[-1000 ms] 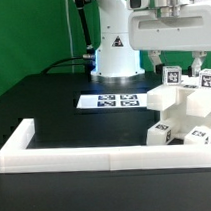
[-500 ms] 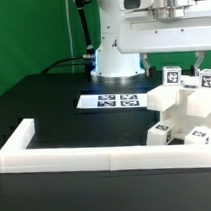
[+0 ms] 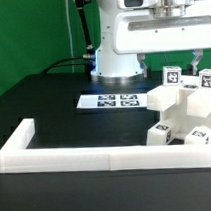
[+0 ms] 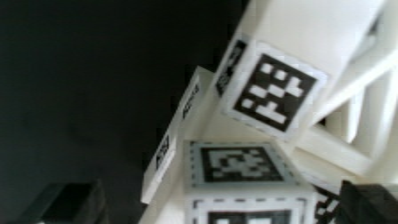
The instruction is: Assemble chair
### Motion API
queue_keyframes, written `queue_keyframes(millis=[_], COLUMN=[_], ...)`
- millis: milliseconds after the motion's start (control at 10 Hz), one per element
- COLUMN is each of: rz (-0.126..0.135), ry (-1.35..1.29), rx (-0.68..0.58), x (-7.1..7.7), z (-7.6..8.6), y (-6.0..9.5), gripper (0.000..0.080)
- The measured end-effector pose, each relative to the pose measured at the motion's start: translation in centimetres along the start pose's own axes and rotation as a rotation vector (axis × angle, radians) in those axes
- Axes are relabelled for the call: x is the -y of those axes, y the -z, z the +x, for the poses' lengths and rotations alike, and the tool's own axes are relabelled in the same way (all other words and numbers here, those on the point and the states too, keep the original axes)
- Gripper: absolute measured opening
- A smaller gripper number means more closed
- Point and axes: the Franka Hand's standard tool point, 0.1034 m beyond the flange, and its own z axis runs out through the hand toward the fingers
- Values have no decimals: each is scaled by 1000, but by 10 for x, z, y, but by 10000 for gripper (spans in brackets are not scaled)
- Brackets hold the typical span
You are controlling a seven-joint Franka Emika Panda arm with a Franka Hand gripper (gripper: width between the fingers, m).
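Several white chair parts with black-and-white marker tags lie bunched together at the exterior view's right. My gripper hangs just above them with its jaws wide apart, one finger on each side of an upright tagged piece. In the wrist view the tagged white parts take up the middle and right of the picture. My gripper is open there, and the dark fingertips stand clear on either side of a tagged white block. Nothing is gripped.
The marker board lies flat in front of the robot base. A white L-shaped fence runs along the near edge and the exterior view's left. A green backdrop stands behind.
My hand has shifted a little toward the exterior view's left and looks larger. The chair parts have not moved.
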Motion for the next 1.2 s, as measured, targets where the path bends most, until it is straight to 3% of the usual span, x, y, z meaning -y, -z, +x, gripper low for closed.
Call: queue_keyframes(millis=[200,300,400,1200], rz=[0,0,0,5], ry=[0,-13,-28,-457], rx=[0,0,0,1], x=[0,0,0,1], z=[0,0,0,0], y=[0,0,0,0], gripper=[387,387,285,287])
